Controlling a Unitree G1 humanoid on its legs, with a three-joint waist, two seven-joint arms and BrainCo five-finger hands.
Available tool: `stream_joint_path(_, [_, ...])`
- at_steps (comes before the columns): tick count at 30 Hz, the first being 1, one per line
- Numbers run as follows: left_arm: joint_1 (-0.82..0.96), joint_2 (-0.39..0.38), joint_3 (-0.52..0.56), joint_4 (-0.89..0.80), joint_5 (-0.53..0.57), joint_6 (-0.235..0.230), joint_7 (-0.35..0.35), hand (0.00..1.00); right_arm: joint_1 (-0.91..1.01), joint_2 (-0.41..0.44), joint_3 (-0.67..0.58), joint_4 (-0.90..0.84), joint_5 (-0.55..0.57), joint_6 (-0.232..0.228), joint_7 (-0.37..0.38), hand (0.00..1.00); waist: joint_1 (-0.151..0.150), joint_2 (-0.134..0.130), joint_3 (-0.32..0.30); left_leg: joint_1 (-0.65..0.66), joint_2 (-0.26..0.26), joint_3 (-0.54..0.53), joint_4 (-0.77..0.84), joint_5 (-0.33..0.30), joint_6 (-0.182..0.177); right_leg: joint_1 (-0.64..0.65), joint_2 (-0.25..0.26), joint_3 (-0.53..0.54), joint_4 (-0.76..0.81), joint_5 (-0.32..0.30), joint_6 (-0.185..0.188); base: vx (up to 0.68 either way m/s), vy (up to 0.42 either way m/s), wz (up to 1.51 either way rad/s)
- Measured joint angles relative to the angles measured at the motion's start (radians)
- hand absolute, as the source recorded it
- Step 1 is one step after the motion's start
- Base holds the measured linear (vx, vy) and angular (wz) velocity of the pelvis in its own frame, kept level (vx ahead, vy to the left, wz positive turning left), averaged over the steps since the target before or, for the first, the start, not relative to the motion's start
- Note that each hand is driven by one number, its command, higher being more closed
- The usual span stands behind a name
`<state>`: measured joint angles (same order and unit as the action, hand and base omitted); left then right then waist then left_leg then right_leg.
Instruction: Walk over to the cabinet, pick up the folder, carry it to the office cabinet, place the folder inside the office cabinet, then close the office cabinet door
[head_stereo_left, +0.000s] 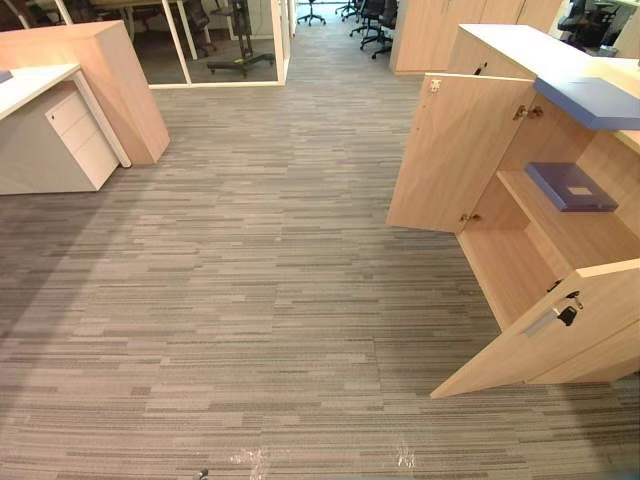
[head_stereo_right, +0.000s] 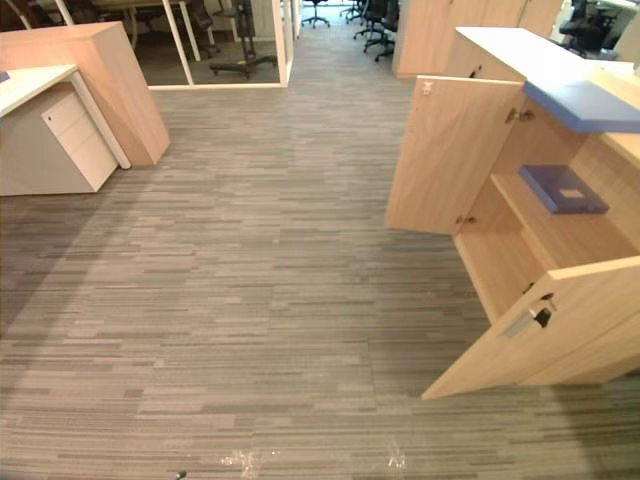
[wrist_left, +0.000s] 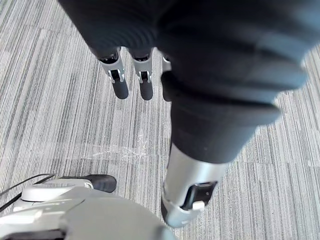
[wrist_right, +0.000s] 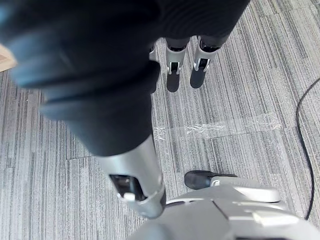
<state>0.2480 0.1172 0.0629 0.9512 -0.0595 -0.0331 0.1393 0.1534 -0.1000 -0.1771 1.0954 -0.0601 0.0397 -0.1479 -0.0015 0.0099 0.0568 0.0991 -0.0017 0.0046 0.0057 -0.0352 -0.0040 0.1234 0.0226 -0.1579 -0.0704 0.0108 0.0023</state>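
A dark blue folder (head_stereo_left: 571, 186) lies flat on the shelf inside the wooden office cabinet (head_stereo_left: 560, 235) at the right, whose two doors stand wide open. The near door (head_stereo_left: 545, 335) swings out toward me and carries a metal handle with a key; the far door (head_stereo_left: 455, 150) stands open toward the aisle. My left hand (wrist_left: 132, 75) hangs over the grey carpet with straight fingers, holding nothing. My right hand (wrist_right: 182, 62) hangs the same way, fingers relaxed and empty.
A white desk with a drawer unit (head_stereo_left: 60, 140) and a wooden partition (head_stereo_left: 110, 80) stand at the far left. Glass walls, office chairs and more cabinets (head_stereo_left: 440, 30) line the back. Clear tape strips (head_stereo_left: 250, 460) mark the striped carpet near me.
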Motion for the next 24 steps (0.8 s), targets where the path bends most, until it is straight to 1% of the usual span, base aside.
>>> stream_joint_path(1, [0.0, 0.001, 0.002, 0.0, -0.014, -0.001, -0.01, 0.0, -0.003, 0.0, 0.0, 0.0, 0.0, 0.0, 0.001, 0.0, 0.0, -0.005, 0.005, 0.009, -0.001, 0.002, -0.004, 0.0, 0.0, 0.006, -0.001, 0.0, -0.003, 0.0, 0.002, 0.02, 0.032, -0.02])
stream_joint_path(7, [0.0, 0.001, 0.008, 0.0, -0.06, -0.003, -0.037, 0.0, -0.024, 0.006, -0.019, -0.001, -0.005, 0.0, 0.01, 0.0, 0.0, -0.004, 0.011, 0.027, -0.006, 0.004, -0.011, 0.0, 0.0, 0.024, -0.006, 0.0, -0.011, -0.003, 0.016, 0.0, 0.012, -0.01])
stream_joint_path(9, [0.002, -0.002, 0.012, 0.0, -0.109, -0.006, -0.038, 0.0, -0.025, 0.008, -0.027, -0.001, -0.004, 0.0, 0.014, 0.0, 0.001, -0.003, 0.013, 0.03, -0.007, 0.005, -0.017, 0.003, 0.003, 0.025, -0.007, 0.0, -0.012, -0.002, 0.015, 0.0, 0.0, 0.0])
stream_joint_path(12, [0.006, -0.006, 0.022, 0.0, -0.151, -0.008, -0.038, 0.0, -0.025, 0.008, -0.027, -0.001, -0.004, 0.0, 0.014, 0.0, 0.001, -0.004, 0.017, 0.032, -0.008, 0.005, -0.02, 0.004, 0.003, 0.025, -0.007, 0.0, -0.012, -0.001, 0.014, 0.0, 0.0, 0.0])
stream_joint_path(16, [0.008, -0.014, 0.04, -0.001, -0.144, -0.015, -0.035, 0.0, -0.024, 0.008, -0.027, 0.0, -0.004, 0.0, 0.013, 0.0, 0.003, -0.005, 0.018, 0.037, -0.008, 0.005, -0.03, 0.005, 0.004, 0.026, -0.007, 0.0, -0.012, -0.001, 0.013, 0.0, 0.0, 0.0])
stream_joint_path(19, [0.008, -0.017, 0.041, -0.016, -0.103, -0.016, -0.018, 0.0, -0.024, 0.01, -0.035, 0.0, -0.004, 0.0, 0.007, 0.0, 0.003, -0.007, 0.02, 0.043, -0.01, 0.003, -0.038, 0.008, 0.006, 0.029, -0.008, -0.003, -0.012, -0.001, 0.013, 0.0, 0.0, 0.0])
stream_joint_path(22, [0.007, -0.019, 0.042, -0.031, -0.057, -0.024, 0.026, 0.0, -0.024, 0.017, -0.039, 0.002, -0.004, 0.0, -0.013, 0.0, 0.005, -0.014, 0.024, 0.043, -0.012, 0.002, -0.038, 0.009, 0.008, 0.031, -0.011, -0.005, -0.012, -0.001, 0.014, 0.0, 0.0, 0.0])
stream_joint_path(24, [0.009, -0.02, 0.043, -0.042, -0.026, -0.033, 0.073, 0.0, -0.024, 0.024, -0.04, 0.002, -0.004, 0.0, -0.044, 0.0, 0.006, -0.021, 0.029, 0.043, -0.014, 0.0, -0.038, 0.011, 0.01, 0.031, -0.011, -0.006, -0.012, -0.001, 0.014, 0.0, 0.0, 0.0])
